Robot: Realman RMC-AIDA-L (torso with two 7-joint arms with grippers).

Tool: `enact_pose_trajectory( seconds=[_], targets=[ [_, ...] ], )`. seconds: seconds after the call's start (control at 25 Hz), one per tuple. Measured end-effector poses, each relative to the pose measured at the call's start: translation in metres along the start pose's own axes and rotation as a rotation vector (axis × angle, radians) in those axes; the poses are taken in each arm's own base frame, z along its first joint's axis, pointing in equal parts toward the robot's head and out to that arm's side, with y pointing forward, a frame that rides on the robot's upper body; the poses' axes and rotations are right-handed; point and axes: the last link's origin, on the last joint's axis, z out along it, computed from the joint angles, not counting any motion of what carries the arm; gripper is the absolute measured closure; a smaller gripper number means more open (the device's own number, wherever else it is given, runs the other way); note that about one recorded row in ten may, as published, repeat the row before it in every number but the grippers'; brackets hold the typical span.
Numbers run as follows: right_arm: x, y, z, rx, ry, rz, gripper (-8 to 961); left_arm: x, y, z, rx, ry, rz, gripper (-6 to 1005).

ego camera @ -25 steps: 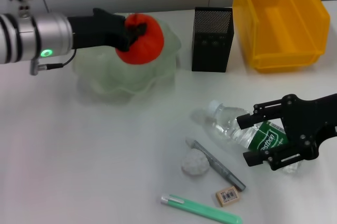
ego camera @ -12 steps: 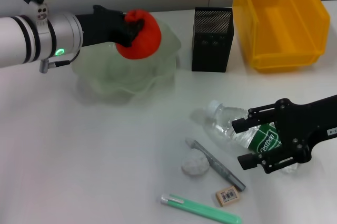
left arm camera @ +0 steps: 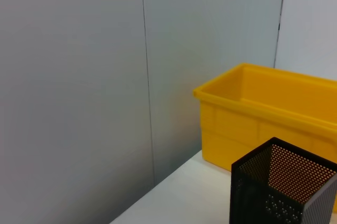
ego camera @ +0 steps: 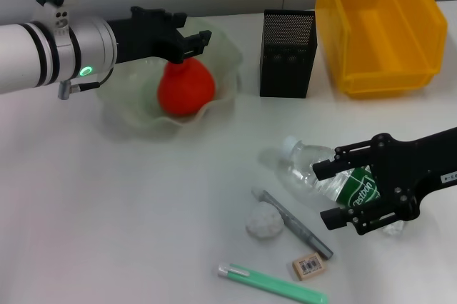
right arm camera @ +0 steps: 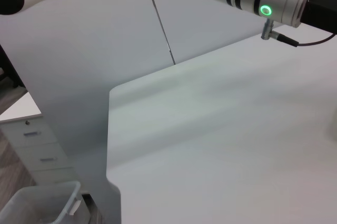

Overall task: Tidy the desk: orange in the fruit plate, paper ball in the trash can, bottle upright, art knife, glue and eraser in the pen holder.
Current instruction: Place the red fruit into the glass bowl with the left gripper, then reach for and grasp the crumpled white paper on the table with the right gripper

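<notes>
Nearest, at six o'clock, lie the art knife [ego camera: 272,284] and eraser [ego camera: 309,266], with the glue [ego camera: 293,224] and paper ball [ego camera: 264,221] just beyond. At four o'clock my right pincer [ego camera: 327,193] hangs wide above the lying bottle [ego camera: 321,176]. Farther, at eleven o'clock, my left pincer [ego camera: 194,36] hangs spread just above the orange [ego camera: 186,88] resting in the fruit plate [ego camera: 121,100]; the pen holder [ego camera: 288,53] stands at one o'clock.

Orange [ego camera: 186,88] in fruit plate [ego camera: 223,48], far-left part of desk [ego camera: 107,211]; pen holder [ego camera: 288,53] right of it, bin [ego camera: 382,26] at far-right corner. Bottle [ego camera: 325,175] lies near right edge (on its side); paper ball [ego camera: 265,220], glue [ego camera: 293,223], eraser [ego camera: 309,266], art knife [ego camera: 273,283] along front edge.
</notes>
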Motion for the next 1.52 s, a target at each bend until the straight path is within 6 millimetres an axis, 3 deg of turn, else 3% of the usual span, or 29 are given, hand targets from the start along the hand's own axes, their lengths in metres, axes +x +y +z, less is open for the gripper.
enact_pose_trajectory(
  seconds=[0.32, 0.48, 0.52, 0.8, 1.0, 1.2, 1.52],
  targets=[
    [-0.002, -0.002, -0.004, 0.02, 0.002, 0.011, 176, -0.003, 0.0, -0.014, -0.032, 0.025, -0.015, 299],
    [-0.013, -0.008, -0.009, 0.077, 0.033, 0.056, 176, -0.007, 0.005, -0.035, -0.109, 0.067, -0.02, 169],
    [-0.016, -0.009, -0.01, 0.091, 0.044, 0.068, 176, -0.015, 0.009, -0.06, -0.197, 0.119, -0.033, 140],
    [-0.04, -0.016, -0.016, 0.178, 0.187, 0.169, 176, -0.047, 0.024, -0.114, -0.356, 0.201, -0.035, 139],
    [-0.055, -0.019, -0.007, 0.201, 0.302, 0.208, 177, -0.074, 0.039, -0.139, -0.453, 0.205, -0.003, 139],
    [-0.068, -0.022, 0.003, 0.223, 0.399, 0.233, 177, -0.09, 0.046, -0.153, -0.517, 0.214, -0.009, 140],
    [-0.089, -0.025, 0.02, 0.255, 0.528, 0.256, 177, -0.1, 0.049, -0.157, -0.532, 0.204, -0.019, 140]
  ],
)
